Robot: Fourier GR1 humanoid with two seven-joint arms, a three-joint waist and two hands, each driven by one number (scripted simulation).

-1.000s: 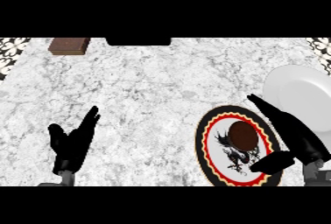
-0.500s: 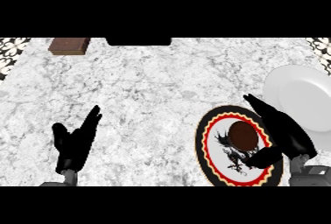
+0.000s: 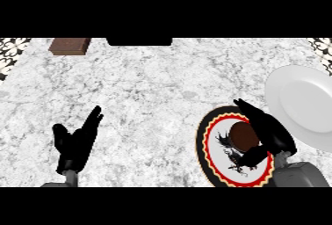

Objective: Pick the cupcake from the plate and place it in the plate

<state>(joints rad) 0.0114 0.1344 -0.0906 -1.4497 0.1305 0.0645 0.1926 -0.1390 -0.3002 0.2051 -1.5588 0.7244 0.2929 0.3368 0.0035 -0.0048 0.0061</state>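
A brown cupcake (image 3: 241, 135) sits on the patterned plate (image 3: 211, 149) with the red and black rim, at the lower right. My right hand (image 3: 267, 131) lies over that plate, its straight fingers along the cupcake's right side and its thumb below the cupcake. I cannot tell whether the fingers touch it. A plain white plate (image 3: 299, 104) lies just right of the patterned one. My left hand (image 3: 76, 143) rests open at the lower left, fingers up, holding nothing.
A brown block (image 3: 69, 46) lies at the counter's far left edge, and a dark rectangular object (image 3: 139, 41) sits at the back centre. Patterned floor shows at the top left and top right. Marble counter (image 3: 156, 96) spreads between the hands.
My right hand has shifted left, closer round the cupcake, its thumb now under it. The left hand has barely moved.
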